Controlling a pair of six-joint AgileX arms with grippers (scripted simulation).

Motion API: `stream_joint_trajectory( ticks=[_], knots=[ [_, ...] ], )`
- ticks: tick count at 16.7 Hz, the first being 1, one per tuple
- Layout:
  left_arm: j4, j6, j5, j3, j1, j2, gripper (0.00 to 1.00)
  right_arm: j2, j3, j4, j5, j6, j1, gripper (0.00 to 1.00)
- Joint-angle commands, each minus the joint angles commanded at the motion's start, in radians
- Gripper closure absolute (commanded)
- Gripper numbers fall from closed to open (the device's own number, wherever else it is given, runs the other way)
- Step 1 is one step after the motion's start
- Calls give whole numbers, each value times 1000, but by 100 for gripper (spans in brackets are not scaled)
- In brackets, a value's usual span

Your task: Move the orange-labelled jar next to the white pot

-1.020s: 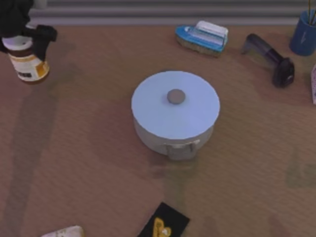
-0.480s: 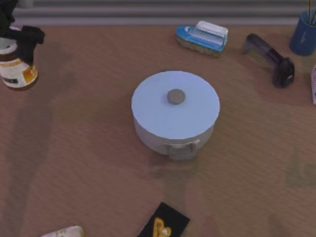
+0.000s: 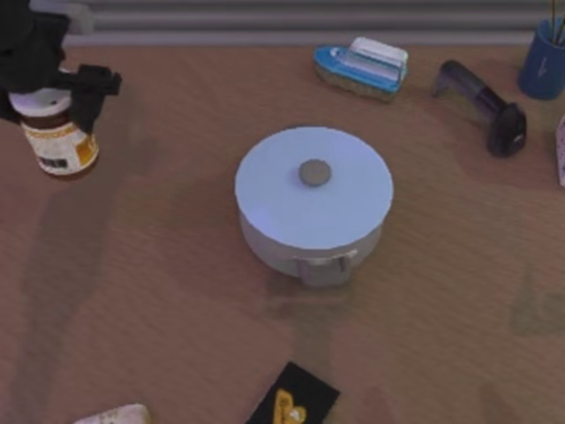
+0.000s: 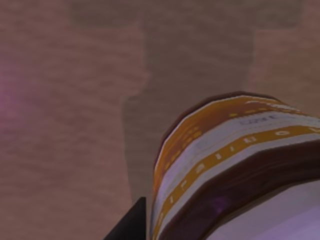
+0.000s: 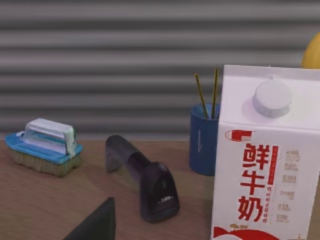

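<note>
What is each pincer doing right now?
Left pincer: shut on the small orange-labelled jar with white cap, at the table's far left.
Right pincer: empty.

The top camera looks down at a slant on my worktop (image 3: 177, 291). My left wrist camera sits very close above it. My right wrist camera faces level toward the back, sharing the blue brush (image 3: 361, 65) (image 5: 44, 146) and scanner (image 3: 484, 106) (image 5: 145, 180) with the top view.
</note>
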Motion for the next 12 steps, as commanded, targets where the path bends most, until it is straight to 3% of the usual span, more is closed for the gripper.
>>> stream_joint_trajectory(
  ticks=[7,12],
  knots=[
    [180,-359,-76,-255,-204,-93,100,0,0,0,0,0,0,0],
    [206,-403,-87,-296,-235,-107,100,0,0,0,0,0,0,0]
  ],
)
